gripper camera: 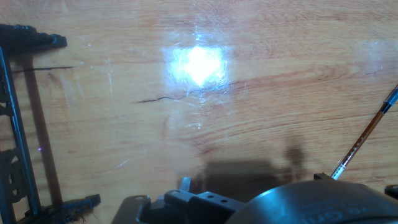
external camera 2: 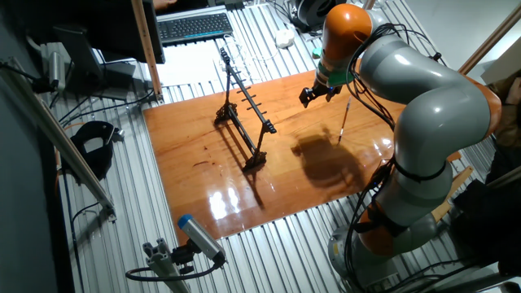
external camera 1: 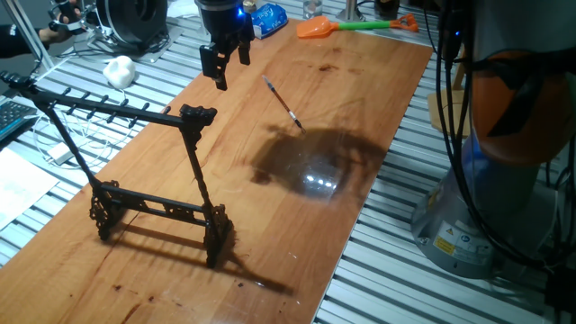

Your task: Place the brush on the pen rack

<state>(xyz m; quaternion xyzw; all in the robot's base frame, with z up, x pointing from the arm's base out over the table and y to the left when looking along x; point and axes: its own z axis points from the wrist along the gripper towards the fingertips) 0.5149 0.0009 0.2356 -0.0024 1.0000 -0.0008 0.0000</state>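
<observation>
The brush [external camera 1: 282,102] lies flat on the wooden table [external camera 1: 360,108], a thin brown shaft with its dark tip pointing toward the near right. It also shows as the brush [external camera 2: 344,120] and the brush [gripper camera: 367,134] at the right edge of the hand view. My gripper [external camera 1: 233,72] hangs above the table to the left of the brush, open with nothing between its fingers; the other fixed view shows the gripper [external camera 2: 315,98] likewise apart from the brush. The black pen rack [external camera 1: 135,162] stands upright at the table's left side, and appears as the pen rack [external camera 2: 244,114] and the pen rack [gripper camera: 12,124].
An orange toy shovel [external camera 1: 355,27] with a green handle lies at the table's far end. A white lump [external camera 1: 118,69] and cables sit off the table's left edge. A keyboard [external camera 2: 194,26] lies beyond the rack. The robot's base [external camera 1: 504,180] stands right of the table.
</observation>
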